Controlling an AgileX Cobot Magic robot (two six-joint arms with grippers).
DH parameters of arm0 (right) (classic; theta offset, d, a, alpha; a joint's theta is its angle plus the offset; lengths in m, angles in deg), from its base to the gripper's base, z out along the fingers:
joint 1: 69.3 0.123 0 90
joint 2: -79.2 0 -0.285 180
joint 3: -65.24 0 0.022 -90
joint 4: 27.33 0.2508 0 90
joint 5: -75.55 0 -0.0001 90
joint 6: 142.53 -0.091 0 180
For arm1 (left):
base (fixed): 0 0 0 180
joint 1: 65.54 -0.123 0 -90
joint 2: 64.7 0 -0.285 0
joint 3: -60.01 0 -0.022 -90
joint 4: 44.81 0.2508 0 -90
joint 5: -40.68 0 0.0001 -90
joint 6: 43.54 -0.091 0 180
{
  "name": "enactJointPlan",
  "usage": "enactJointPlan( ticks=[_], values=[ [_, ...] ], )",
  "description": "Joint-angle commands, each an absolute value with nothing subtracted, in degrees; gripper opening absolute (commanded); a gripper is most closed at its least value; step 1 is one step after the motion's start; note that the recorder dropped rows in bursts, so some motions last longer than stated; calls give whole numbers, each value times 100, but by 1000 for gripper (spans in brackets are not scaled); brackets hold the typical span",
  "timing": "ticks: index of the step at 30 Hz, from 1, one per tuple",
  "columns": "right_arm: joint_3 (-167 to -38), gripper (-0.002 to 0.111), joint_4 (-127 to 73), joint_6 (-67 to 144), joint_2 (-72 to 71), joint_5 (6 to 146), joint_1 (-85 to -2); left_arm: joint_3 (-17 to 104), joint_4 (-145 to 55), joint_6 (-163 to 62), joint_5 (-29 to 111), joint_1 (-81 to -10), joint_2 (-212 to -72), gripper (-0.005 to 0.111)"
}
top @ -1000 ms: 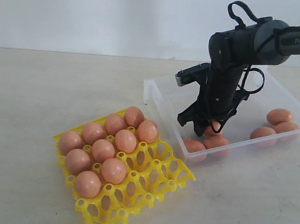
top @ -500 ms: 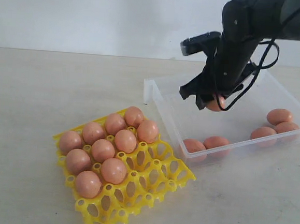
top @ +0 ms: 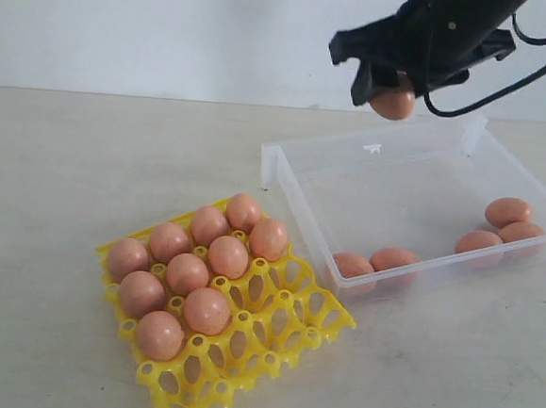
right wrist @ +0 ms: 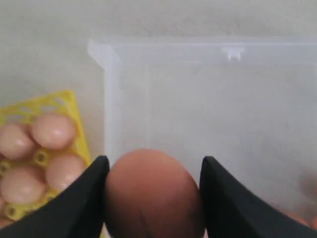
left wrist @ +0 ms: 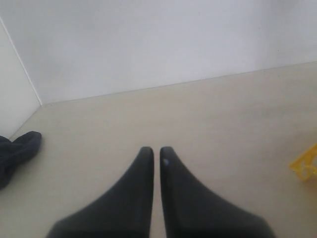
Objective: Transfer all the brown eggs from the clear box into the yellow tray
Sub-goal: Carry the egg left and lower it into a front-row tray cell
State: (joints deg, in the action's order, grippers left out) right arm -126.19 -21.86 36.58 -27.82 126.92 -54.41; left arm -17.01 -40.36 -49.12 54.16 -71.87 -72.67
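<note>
Presently the left tool [left wrist: 155, 151] is idle. Its jaws are pressed together on nothing, and it points across bare table [left wrist: 223, 114], apparently parked aside so that it does not obstruct the working arm.

Moving right, the yellow tray [top: 312, 337] lies at an angle on the table. Ten brown eggs [top: 187, 274] sit in its cups, filling the two far rows and the left half of the third. The six free cups form one block along the near side and right corner. That corner lies closest to the box, which in my judgement keeps the remaining carries short.

Just right of the tray, and apart from it, stands the clear box [top: 300, 216], with its small tab [top: 372, 148] on the far rim. Five eggs lie in it: two against the near wall and three clustered at the right end.

Above the box's far rim hangs the right tool [top: 393, 91], high enough to clear the walls. Its jaws stand partly open, clamped on the carried egg [top: 392, 106]. The right wrist view shows a finger on each flank of that egg, with the box floor below.

Judgement: height is sufficient, and the crossing toward a free cup is the step in hand. The smooth, curved shell is the risk, since a jolt could let it slip.
</note>
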Motion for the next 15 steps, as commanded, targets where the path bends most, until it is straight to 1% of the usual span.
enactJointPlan(
  ticks=[1, 6, 11, 15],
  values=[
    [-12624, 0, -1648, 3606, -2497, 11675, -5132, -1721, -4047, -4894, 5397, -7161, -7249, 4],
    [-12624, 0, -1648, 3585, -2299, 10678, -4528, -1721, -4047, -4894, 5397, -7161, -7249, 4],
    [-12570, 0, -1777, 3585, -2297, 10821, -4177, -1721, -4047, -4894, 5397, -7161, -7249, 4],
    [-11919, 0, -2023, 3585, -2036, 10170, -3999, -1721, -4047, -4894, 5397, -7161, -7249, 4]
  ],
)
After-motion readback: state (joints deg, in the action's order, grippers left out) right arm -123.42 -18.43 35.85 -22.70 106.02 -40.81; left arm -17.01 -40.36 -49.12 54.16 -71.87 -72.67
